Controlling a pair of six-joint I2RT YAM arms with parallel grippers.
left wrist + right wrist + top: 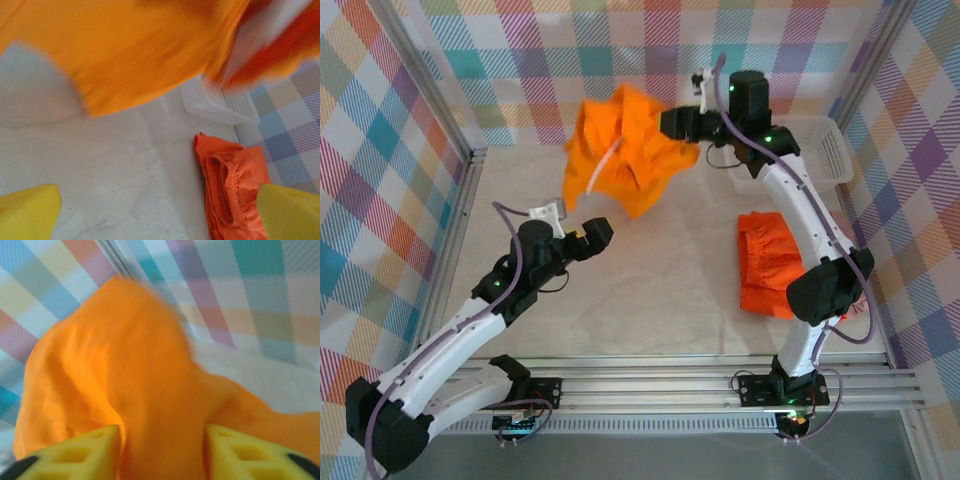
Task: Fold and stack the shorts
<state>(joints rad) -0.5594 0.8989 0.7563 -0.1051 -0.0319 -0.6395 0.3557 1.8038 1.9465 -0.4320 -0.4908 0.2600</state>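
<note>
Yellow-orange shorts [620, 150]: up in the air, left of the white basket [825, 150], bunched in the gap of the right end effector [162, 452], with fingers apart. Bright orange shorts [768, 265]: folded flat on the surface [650, 300], near side of basket. Left end effector [603, 230]: spread wide, holding nothing, well left of basket.
</note>
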